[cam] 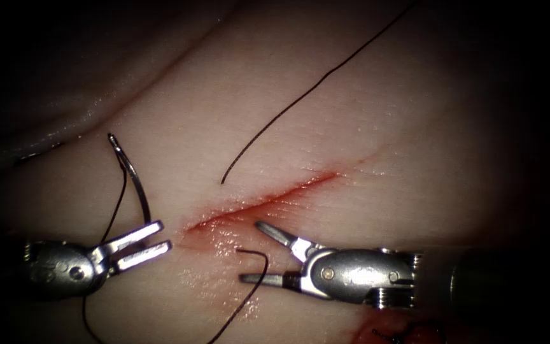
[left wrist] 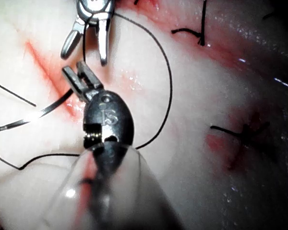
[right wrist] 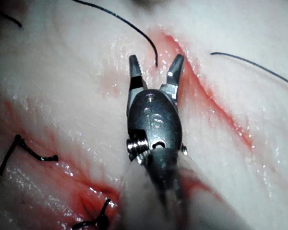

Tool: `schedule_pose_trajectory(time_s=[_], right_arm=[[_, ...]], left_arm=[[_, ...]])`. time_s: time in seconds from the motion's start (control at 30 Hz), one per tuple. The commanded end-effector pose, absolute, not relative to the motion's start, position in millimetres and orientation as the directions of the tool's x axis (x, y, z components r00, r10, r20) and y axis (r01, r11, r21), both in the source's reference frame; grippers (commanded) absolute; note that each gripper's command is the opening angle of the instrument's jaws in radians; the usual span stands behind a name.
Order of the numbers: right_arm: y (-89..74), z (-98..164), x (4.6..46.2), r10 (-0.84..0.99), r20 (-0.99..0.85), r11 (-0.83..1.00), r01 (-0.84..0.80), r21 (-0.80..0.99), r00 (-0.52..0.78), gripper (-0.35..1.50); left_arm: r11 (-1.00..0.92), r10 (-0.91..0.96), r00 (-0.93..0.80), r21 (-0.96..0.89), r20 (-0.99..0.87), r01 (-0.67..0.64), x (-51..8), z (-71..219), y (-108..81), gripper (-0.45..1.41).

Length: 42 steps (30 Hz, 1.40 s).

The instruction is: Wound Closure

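The cut (cam: 268, 199) runs as a red slanting line across the tissue (cam: 364, 114). The curved needle (cam: 133, 178) lies on the tissue left of the cut and is not in it. One end carries dark thread (cam: 117, 210); the other reaches the upper jaw of my left tool (cam: 163, 237), whose jaws stand slightly apart. It appears again as the left tool (left wrist: 73, 71) with the needle (left wrist: 38, 114). My right tool (cam: 251, 251), right of the cut, is wide open around the thread where it enters the tissue and holds nothing. Up close, the right tool (right wrist: 156, 59) gapes.
A second long thread (cam: 300, 99) crosses the tissue from the far side, and goes into it just beyond the cut. Tied stitches (right wrist: 31, 152) (left wrist: 240, 132) sit on the tissue away from the cut. Red fluid (cam: 218, 239) wets the cut's near end.
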<state>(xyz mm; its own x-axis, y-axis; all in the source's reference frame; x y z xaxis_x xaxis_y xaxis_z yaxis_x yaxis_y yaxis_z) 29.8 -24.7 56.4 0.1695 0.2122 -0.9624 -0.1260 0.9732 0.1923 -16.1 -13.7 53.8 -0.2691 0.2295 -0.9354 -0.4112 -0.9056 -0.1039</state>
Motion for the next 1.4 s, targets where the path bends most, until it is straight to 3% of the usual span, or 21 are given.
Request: schedule_pose_trajectory(time_s=[0.03, 0.07, 0.13, 0.17, 0.57, 0.97, 1.27, 1.4], right_arm=[[-25.3, 57, 30.7, 0.215, -0.963, 0.973, -0.118, 0.197, 0.163, 0.86], [-25.4, 57, 30.7, 0.214, -0.963, 0.974, -0.114, 0.197, 0.161, 0.74], [-25.7, 57, 30.5, 0.208, -0.966, 0.976, -0.096, 0.195, 0.153, -0.16], [-25.9, 57, 30.4, 0.205, -0.967, 0.977, -0.084, 0.195, 0.148, -0.35], [-27.2, 53, 29.0, 0.167, -0.973, 0.985, -0.064, 0.159, 0.158, -0.35], [-35.2, 43, 30.3, -0.096, -0.96, 0.982, 0.18, -0.049, 0.264, -0.35], [-41.3, 39, 30.3, -0.185, -0.933, 0.937, 0.341, -0.072, 0.31, -0.35], [-41.3, 38, 30.3, -0.174, -0.942, 0.943, 0.323, -0.076, 0.286, -0.35]], left_arm=[[-0.906, 0.231, -0.269, -0.106, -0.935, -0.41, -16.5, 54, -14.3, -0.45], [-0.906, 0.231, -0.269, -0.106, -0.935, -0.41, -16.5, 54, -14.3, -0.45], [-0.906, 0.231, -0.269, -0.106, -0.935, -0.41, -16.5, 54, -14.3, -0.45], [-0.906, 0.231, -0.269, -0.106, -0.935, -0.41, -16.5, 54, -14.3, -0.45], [-0.906, 0.23, -0.269, -0.105, -0.935, -0.41, -16.5, 54, -14.3, -0.45], [-0.907, 0.23, -0.271, -0.105, -0.935, -0.408, -16.5, 54, -14.3, -0.45], [-0.907, 0.23, -0.271, -0.105, -0.935, -0.408, -16.5, 55, -14.3, -0.45], [-0.907, 0.231, -0.273, -0.105, -0.934, -0.407, -16.5, 55, -14.3, -0.45]])
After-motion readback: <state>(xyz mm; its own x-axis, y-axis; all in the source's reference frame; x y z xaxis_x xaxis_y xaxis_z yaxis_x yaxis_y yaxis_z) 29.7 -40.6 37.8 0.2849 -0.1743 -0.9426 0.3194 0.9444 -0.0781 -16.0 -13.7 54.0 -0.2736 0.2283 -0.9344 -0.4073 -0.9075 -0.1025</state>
